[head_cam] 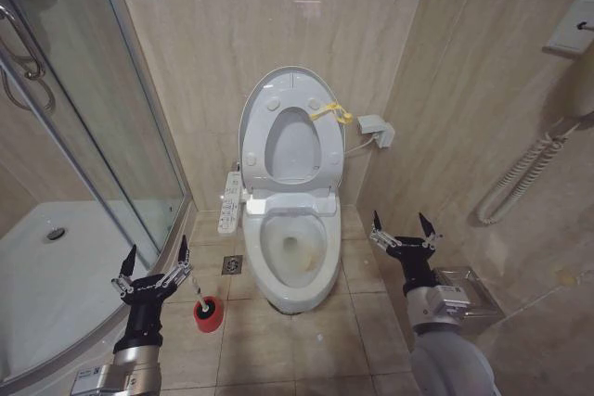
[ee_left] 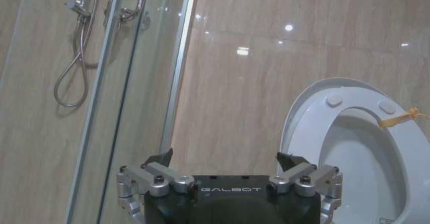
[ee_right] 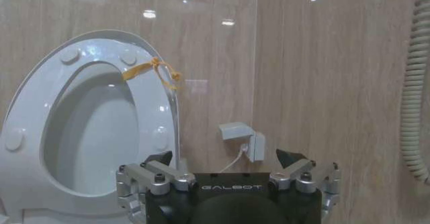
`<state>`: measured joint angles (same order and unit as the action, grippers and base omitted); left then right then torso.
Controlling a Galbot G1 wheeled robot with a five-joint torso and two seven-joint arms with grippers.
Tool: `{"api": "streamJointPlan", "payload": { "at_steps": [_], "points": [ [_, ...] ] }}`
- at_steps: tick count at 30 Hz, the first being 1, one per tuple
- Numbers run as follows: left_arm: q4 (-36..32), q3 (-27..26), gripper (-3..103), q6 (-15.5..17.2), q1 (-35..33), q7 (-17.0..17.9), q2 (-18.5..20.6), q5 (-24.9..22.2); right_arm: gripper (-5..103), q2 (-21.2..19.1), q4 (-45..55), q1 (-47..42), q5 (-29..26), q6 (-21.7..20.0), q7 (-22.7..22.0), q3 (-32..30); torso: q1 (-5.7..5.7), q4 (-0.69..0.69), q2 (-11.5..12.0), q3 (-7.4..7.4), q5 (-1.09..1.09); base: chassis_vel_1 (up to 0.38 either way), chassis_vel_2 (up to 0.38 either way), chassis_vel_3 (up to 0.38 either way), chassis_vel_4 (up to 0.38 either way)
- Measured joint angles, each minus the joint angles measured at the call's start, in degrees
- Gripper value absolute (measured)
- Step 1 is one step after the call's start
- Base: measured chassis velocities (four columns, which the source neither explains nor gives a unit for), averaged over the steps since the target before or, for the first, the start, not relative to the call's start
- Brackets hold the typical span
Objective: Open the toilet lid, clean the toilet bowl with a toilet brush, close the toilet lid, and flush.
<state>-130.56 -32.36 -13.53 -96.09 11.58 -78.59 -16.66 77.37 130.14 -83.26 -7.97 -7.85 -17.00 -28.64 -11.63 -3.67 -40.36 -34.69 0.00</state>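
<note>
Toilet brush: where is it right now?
In the head view the toilet brush stands in its red holder on the floor, left of the toilet bowl, beside the open left gripper.

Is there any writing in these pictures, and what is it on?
"GALBOT": on the black body of the left hand, in the left wrist view.
"GALBOT": on the black body of the right hand, in the right wrist view.
White label on the left arm by the head view's lower edge: too small to read.
Button panel beside the toilet bowl: markings too small to read.
</note>
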Motion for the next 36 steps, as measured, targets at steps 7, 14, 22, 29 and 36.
{"api": "streamJointPlan", "payload": {
  "at_steps": [7, 14, 22, 29, 36],
  "points": [
    [0.0, 0.0, 100, 0.0, 0.0, 0.0, 0.0, 0.0, 100, 0.0, 0.0, 0.0, 0.0, 0.0, 0.0, 0.0, 0.0, 0.0, 0.0, 0.0, 0.0, 0.0, 0.0, 0.0, 0.0],
    [0.0, 0.0, 100, 0.0, 0.0, 0.0, 0.0, 0.0, 100, 0.0, 0.0, 0.0, 0.0, 0.0, 0.0, 0.0, 0.0, 0.0, 0.0, 0.0, 0.0, 0.0, 0.0, 0.0, 0.0],
    [0.0, 0.0, 100, 0.0, 0.0, 0.0, 0.0, 0.0, 100, 0.0, 0.0, 0.0, 0.0, 0.0, 0.0, 0.0, 0.0, 0.0, 0.0, 0.0, 0.0, 0.0, 0.0, 0.0, 0.0],
    [0.0, 0.0, 100, 0.0, 0.0, 0.0, 0.0, 0.0, 100, 0.0, 0.0, 0.0, -0.1, 0.0, 0.0, 0.0, 0.0, 0.0, 0.0, 0.0, 0.0, 0.0, 0.0, 0.0, 0.0],
    [0.0, 0.0, 100, 0.0, 0.0, 0.0, 0.0, 0.0, 100, 0.0, -0.1, 0.0, -0.1, 0.0, 0.0, 0.0, 0.0, 0.0, 0.0, 0.0, 0.0, 0.0, 0.0, 0.0, 0.0]
  ]
}}
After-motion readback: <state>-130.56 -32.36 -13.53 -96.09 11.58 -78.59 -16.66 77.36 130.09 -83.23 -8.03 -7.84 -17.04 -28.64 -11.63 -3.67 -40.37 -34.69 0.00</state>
